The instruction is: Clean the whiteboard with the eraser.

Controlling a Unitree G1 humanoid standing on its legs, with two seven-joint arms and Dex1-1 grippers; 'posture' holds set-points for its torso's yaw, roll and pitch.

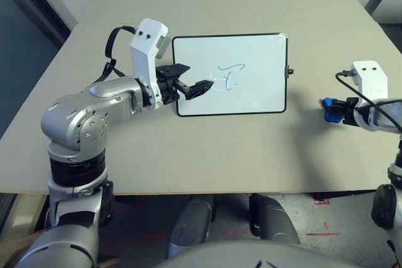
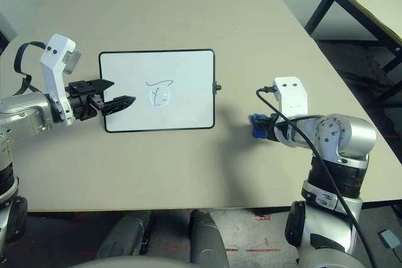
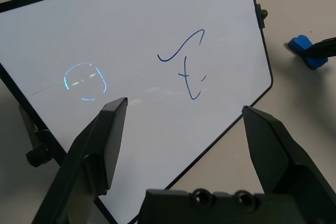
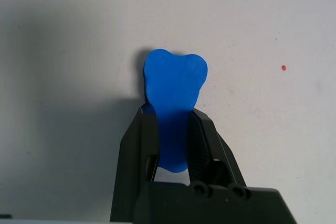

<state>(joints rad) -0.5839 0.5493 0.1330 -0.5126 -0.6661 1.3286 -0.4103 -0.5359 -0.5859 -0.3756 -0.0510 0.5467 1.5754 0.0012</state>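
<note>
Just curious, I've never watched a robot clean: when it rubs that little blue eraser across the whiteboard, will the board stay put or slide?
The whiteboard lies flat on the smooth table, thin and probably light, so it might slide. The left gripper is open over its left edge, possibly to steady it. The eraser, clamped at its waist in the right gripper, looks soft and unlikely to slip.

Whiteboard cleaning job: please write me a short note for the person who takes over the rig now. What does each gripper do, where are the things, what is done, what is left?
Left gripper: open, over the near-left part of the whiteboard, holding nothing.
Right gripper: shut on the eraser, out to the right of the board on the table, apart from the board.
Done: eraser is picked up.
Left: the blue scribble in the middle of the board is unwiped. Bring the eraser over and wipe it.
</note>
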